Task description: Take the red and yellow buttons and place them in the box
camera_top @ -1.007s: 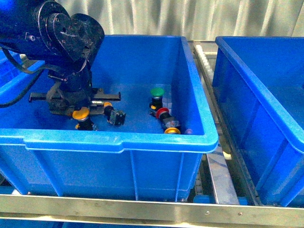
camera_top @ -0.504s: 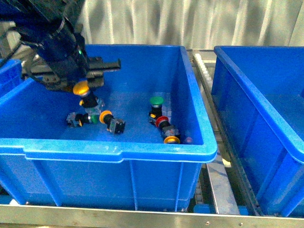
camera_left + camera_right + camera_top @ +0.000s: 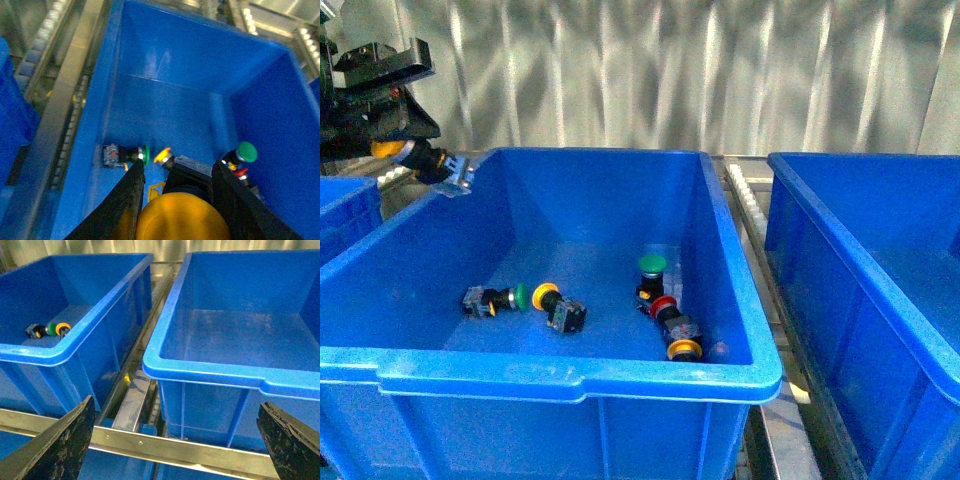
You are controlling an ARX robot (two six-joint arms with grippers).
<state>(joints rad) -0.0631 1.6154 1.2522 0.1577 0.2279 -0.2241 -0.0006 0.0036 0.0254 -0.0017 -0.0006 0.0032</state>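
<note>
As the left gripper [image 3: 177,166] at ten o'clock is pinching a likely light, hard yellow button [image 3: 182,222], the right gripper [image 3: 176,401] is gaping empty.

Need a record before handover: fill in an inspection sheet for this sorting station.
Surface: middle blue bin, floor bare apart from buttons.
Job's things: held yellow button in the air at the bin's far left corner; in the bin, lying yellow button, red button, second yellow button.
Clutter: upright green button; lying green button.
End effectors: left end effector shut on the held yellow button; right end effector open, holding nothing, outside the bins.
Cables: nothing seen.
Surroundings: right blue bin, nothing seen inside; roller rail; silvery backdrop.
</note>
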